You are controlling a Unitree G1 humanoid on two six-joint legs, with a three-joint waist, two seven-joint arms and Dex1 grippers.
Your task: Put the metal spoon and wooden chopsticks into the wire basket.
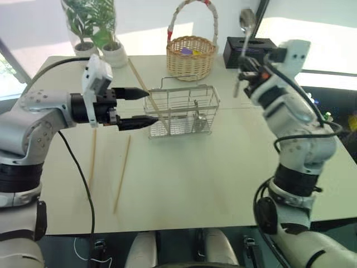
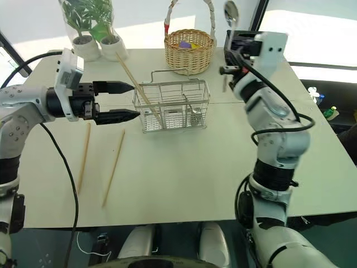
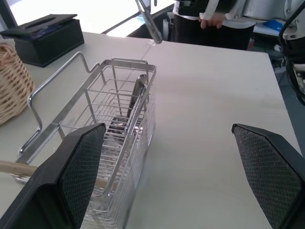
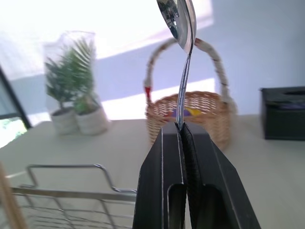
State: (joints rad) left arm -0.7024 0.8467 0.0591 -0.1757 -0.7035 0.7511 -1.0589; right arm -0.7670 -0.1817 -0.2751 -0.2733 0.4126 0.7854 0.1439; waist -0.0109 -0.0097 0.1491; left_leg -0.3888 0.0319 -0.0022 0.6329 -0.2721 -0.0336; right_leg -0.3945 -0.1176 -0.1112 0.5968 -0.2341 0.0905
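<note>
My right gripper (image 4: 182, 129) is shut on the slim handle of the metal spoon (image 4: 178, 19), held upright with its bowl on top, above and to the right of the wire basket (image 1: 181, 109). My left gripper (image 1: 148, 106) stands open at the basket's left end, its fingers (image 3: 81, 176) level and empty. One wooden chopstick (image 2: 136, 84) leans in the basket, sticking out to the back left. Two more chopsticks (image 1: 92, 156) (image 1: 122, 173) lie flat on the table, in front of and below my left gripper. A grey metal utensil (image 3: 138, 95) stands inside the basket.
A round wicker basket (image 1: 191, 56) with a tall handle stands behind the wire basket. A black box (image 1: 248, 50) sits to its right, and potted plants (image 1: 92, 28) are at the back left. A person (image 3: 214, 19) stands beyond the table's right side.
</note>
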